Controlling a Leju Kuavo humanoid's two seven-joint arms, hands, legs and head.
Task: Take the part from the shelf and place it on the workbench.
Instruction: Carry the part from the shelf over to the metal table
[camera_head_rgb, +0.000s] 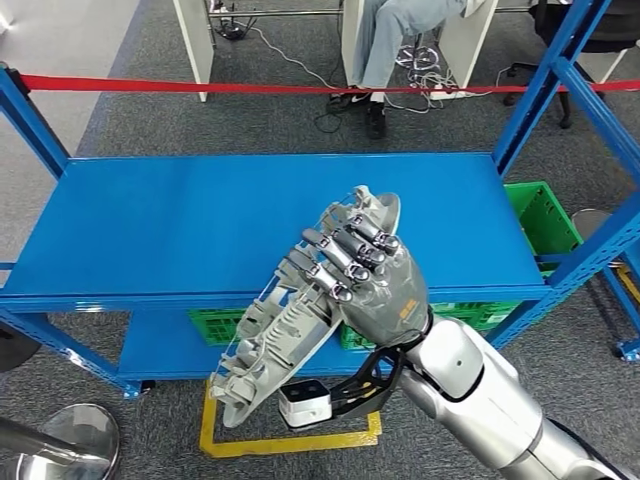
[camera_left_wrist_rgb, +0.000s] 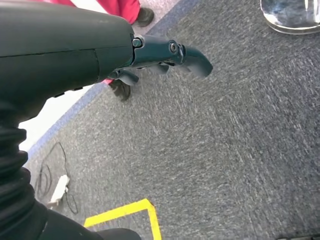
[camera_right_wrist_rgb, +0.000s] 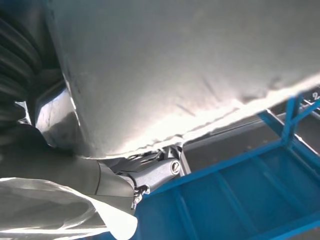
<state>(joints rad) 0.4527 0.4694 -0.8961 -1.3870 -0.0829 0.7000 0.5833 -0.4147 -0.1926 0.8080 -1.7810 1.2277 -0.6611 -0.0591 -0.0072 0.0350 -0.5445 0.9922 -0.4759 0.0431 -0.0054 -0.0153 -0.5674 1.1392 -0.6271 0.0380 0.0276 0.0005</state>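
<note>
The grey ribbed plastic part (camera_head_rgb: 283, 320) is gripped by the right robot hand (camera_head_rgb: 362, 270) at centre frame, fingers wrapped over its upper end so the long body hangs down-left, off the blue shelf (camera_head_rgb: 189, 220). The left robot hand (camera_left_wrist_rgb: 166, 52) is held empty over the carpet, fingers loosely spread. Bench placement is judged not yet done.

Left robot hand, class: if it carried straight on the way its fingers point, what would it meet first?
Most likely the grey carpet floor: the left robot hand holds nothing and no object lies in its line, though depth is unclear.
</note>
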